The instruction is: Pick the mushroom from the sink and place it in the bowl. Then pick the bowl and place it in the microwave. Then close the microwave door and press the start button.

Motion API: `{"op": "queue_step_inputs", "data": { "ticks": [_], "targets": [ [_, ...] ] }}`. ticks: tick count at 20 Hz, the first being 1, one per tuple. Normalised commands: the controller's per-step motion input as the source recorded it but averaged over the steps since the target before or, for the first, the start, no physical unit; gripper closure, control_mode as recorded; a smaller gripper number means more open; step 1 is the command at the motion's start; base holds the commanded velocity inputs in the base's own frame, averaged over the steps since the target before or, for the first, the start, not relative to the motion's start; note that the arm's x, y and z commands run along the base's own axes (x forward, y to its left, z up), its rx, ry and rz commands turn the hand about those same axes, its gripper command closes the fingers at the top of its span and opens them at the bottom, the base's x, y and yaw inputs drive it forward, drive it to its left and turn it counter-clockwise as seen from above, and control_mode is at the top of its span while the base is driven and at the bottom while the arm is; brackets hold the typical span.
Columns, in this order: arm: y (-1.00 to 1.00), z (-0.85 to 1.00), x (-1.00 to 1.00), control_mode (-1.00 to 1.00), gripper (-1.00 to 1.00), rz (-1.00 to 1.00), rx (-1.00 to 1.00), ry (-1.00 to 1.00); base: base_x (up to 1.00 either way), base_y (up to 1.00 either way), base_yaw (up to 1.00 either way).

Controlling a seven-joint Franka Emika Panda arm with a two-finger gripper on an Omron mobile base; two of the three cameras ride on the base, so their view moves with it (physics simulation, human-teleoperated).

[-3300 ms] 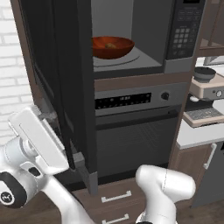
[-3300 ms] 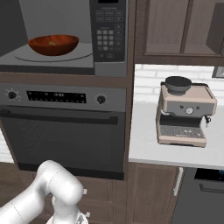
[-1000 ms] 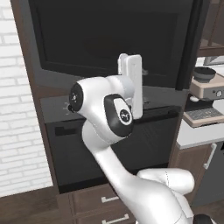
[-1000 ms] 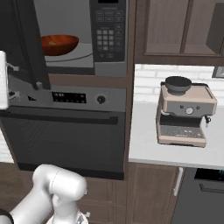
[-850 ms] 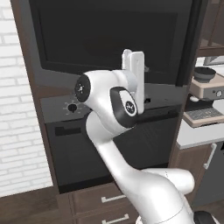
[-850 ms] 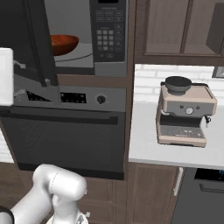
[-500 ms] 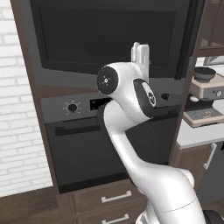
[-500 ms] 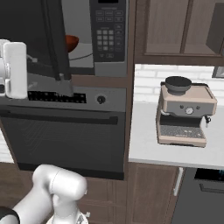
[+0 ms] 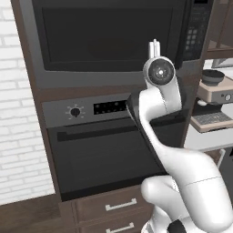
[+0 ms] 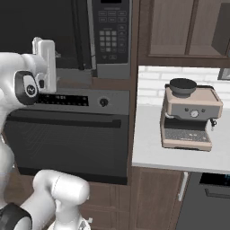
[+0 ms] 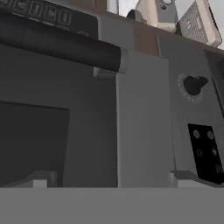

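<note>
Dark grey glass faces me from the left base camera: the microwave door [image 9: 107, 38] looks swung across the opening of the microwave [image 9: 113, 41], but still a little ajar. From the right base camera I see the door's edge [image 10: 81, 33] standing against the cavity beside the keypad panel [image 10: 110, 38]. I cannot make out the bowl or the mushroom; I judge both are inside, behind the glass, so the first two parts of the job look done.

My gripper [image 10: 45, 63] sits at the door's lower right corner, by the top of the oven [image 9: 109, 150]. In the hand camera the two finger tips [image 11: 37, 178] stand far apart at the bottom, wide open with nothing between them, looking at the microwave door's bar handle [image 11: 61, 43] and a knob [image 11: 194, 84].

What is left, as I read it: push the door fully shut, then lift and shift over to the keypad and press start. The espresso machine [image 10: 191, 117] on the counter is well clear of that path.
</note>
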Motion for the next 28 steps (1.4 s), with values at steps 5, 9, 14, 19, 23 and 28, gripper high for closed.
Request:
{"op": "queue_step_inputs", "data": {
  "ticks": [5,9,14,19,23,28],
  "targets": [
    [-0.07,0.0,0.68,-1.0,-1.0,0.29,0.11,0.08,0.0,0.0,0.0],
    [0.0,0.0,0.53,-1.0,-1.0,0.24,0.11,0.1,0.0,0.0,0.0],
    [0.0,0.0,0.49,-1.0,-1.0,0.22,0.11,0.11,0.0,0.0,0.0],
    [-0.02,0.0,-0.42,-1.0,-1.0,0.08,0.03,0.0,0.0,0.0,0.0],
    [-0.31,0.0,-1.0,-1.0,-1.0,0.0,0.03,-0.02,0.0,0.0,0.0],
    [-0.71,-0.03,-0.93,-1.0,-1.0,0.0,0.13,0.0,0.0,0.0,0.0]
  ]
}}
